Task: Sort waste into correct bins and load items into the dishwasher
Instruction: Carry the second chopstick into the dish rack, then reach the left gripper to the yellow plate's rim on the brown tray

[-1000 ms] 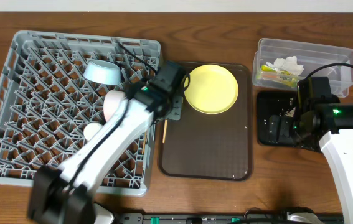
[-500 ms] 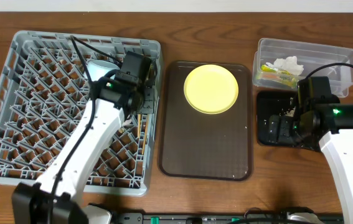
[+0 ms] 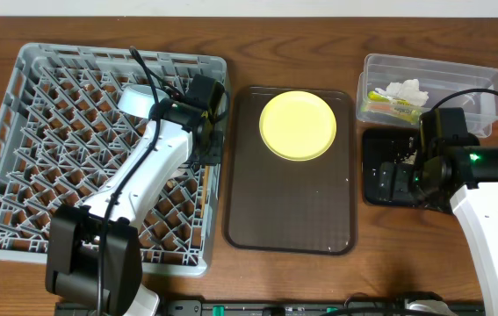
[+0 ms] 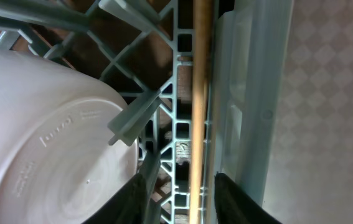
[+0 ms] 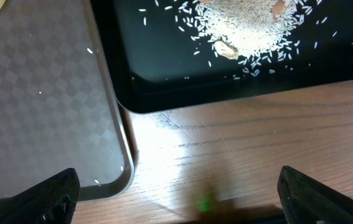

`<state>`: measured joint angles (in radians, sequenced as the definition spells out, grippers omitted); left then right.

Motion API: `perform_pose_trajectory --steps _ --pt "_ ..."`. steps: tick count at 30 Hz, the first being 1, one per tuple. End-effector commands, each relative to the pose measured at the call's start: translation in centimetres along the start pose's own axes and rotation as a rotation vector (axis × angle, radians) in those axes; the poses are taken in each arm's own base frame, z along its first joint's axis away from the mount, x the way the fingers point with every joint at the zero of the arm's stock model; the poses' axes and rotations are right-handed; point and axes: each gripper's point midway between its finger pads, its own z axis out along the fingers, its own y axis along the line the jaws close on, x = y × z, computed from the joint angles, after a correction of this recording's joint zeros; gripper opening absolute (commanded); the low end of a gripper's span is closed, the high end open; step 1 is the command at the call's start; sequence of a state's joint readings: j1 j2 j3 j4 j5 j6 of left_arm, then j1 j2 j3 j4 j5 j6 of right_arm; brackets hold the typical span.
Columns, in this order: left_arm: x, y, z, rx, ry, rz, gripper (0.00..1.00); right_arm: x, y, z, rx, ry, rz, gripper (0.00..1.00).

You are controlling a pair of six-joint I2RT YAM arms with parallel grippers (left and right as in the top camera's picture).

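Observation:
The grey dish rack (image 3: pixel 73 54) holds the light blue bowl (image 3: pixel 140 99) and the cream-white bowl (image 4: pixel 39 149). My left gripper (image 4: pixel 185 205) is low over the rack's right edge (image 3: pixel 205 147), open, its fingers on either side of a wooden chopstick (image 4: pixel 198 93) lying on the lattice without touching it. The yellow plate (image 3: pixel 297 125) lies on the brown tray. The clear tub (image 3: pixel 459 75) holds the wrapper (image 3: pixel 389 105) and tissue (image 3: pixel 407 89). The black tray (image 5: pixel 164 74) holds rice scraps (image 5: pixel 251 28). My right gripper (image 5: pixel 176 205) is open and empty over the black tray's near edge (image 3: pixel 398 180).
The brown serving tray (image 3: pixel 292 211) lies between the rack and the bins, with a few rice grains on it (image 5: pixel 39 93). Bare wooden table (image 5: pixel 238 155) shows in front of the black tray. The left arm's cable loops above the rack.
My left arm swung from the brown tray's left edge over into the rack, carrying the chopstick, which now lies on the lattice between open fingers. The right arm has not moved.

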<state>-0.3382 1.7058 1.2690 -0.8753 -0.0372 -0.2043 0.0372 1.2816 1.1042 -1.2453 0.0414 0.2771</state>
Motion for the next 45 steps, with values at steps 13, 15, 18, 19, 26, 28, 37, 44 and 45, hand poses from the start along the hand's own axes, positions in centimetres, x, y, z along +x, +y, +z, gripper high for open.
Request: perform_pose_trajectory --steps 13,15,18,19,26,28,37,44,45 --pt "-3.3 -5.7 -7.8 0.266 -0.279 0.078 0.52 -0.5 -0.2 -0.6 0.001 -0.029 -0.003 0.99" --pt "-3.6 -7.4 -7.7 0.283 -0.308 0.138 0.56 -0.4 -0.2 -0.6 0.001 -0.026 -0.003 0.99" --pt "-3.8 -10.3 -7.0 0.304 -0.337 0.253 0.6 -0.3 -0.3 -0.6 0.004 -0.02 -0.003 1.0" --pt "-3.8 -11.4 -6.7 0.31 -0.346 0.302 0.61 -0.3 -0.4 -0.6 0.009 -0.02 0.005 0.99" --pt "-3.1 -17.2 -2.5 0.332 -0.337 0.489 0.66 -0.3 -0.9 -0.6 0.036 -0.022 0.046 0.99" --pt "-2.6 -18.5 -0.9 0.335 -0.317 0.513 0.66 -0.2 -0.9 -0.6 0.036 -0.022 0.046 0.99" --pt "0.3 -22.3 4.7 0.321 -0.253 0.726 0.66 -0.2 -0.9 -0.6 0.036 -0.021 0.045 0.99" --pt "0.6 -22.9 6.9 0.311 -0.242 0.74 0.66 -0.2 -0.9 -0.6 0.037 -0.02 0.045 0.99" --pt "0.6 -22.9 7.0 0.311 -0.239 0.74 0.66 -0.2 -0.9 -0.6 0.036 -0.021 0.045 0.99"
